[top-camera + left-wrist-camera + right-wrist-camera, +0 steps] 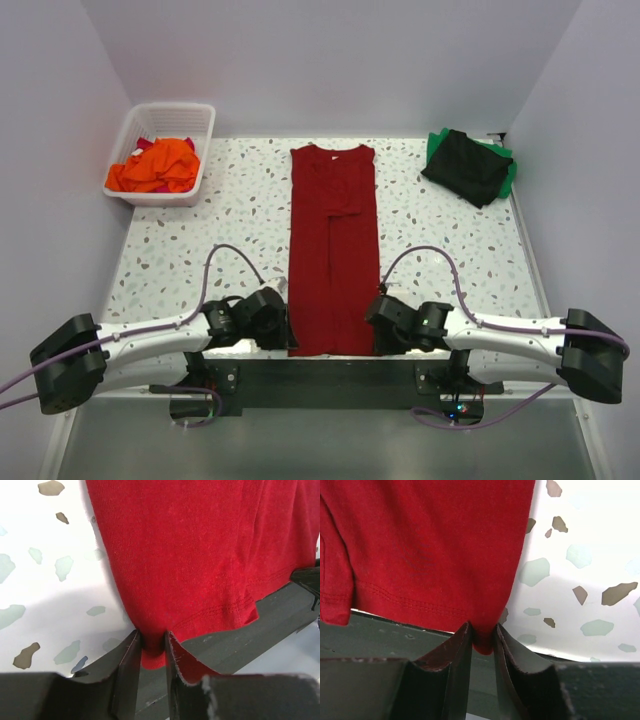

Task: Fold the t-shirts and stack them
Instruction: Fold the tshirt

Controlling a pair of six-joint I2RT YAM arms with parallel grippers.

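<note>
White basket [170,107] left, black shirt [465,165] right

The silver, black-jointed left arm [150,345] and right arm [510,335] lie low, elbows outward, wrists pointing inward. The left end effector [151,640] has its dark fingers pinched on one near hem corner of the dark red cloth t-shirt [333,250]. The right end effector [483,632] pinches the other corner.

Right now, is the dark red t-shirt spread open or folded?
Partly folded: the dark red t-shirt lies as a long narrow strip, sleeves turned inward; its length is not yet folded.
</note>
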